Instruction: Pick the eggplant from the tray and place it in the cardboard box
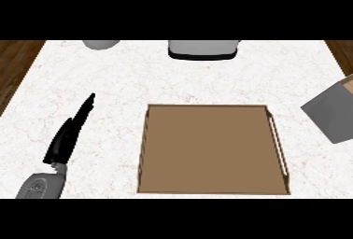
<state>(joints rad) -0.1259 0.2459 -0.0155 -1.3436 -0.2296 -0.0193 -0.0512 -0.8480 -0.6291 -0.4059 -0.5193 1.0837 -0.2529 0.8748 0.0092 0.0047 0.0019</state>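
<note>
Plainly, the brown tray (207,149) sits mid-counter with the left hand (60,147) resting well off to its left.

The tray lies flat on the white marbled counter (207,84), a pale bar running along its right rim, and only its brown floor shows inside. The eggplant shows nowhere in this view, so I cannot tell where it is. The left hand is black, seen edge-on, with its fingers (85,108) straight and released, pointing away from the robot and holding nothing; its grey forearm (41,186) enters at the lower left. At the right edge a tilted grey slab (331,114) with a tan strip behind it juts in; whether it is the box or an arm I cannot tell. Along the far edge stand a grey rounded object (102,44) and a grey appliance with a black base (203,49).
</note>
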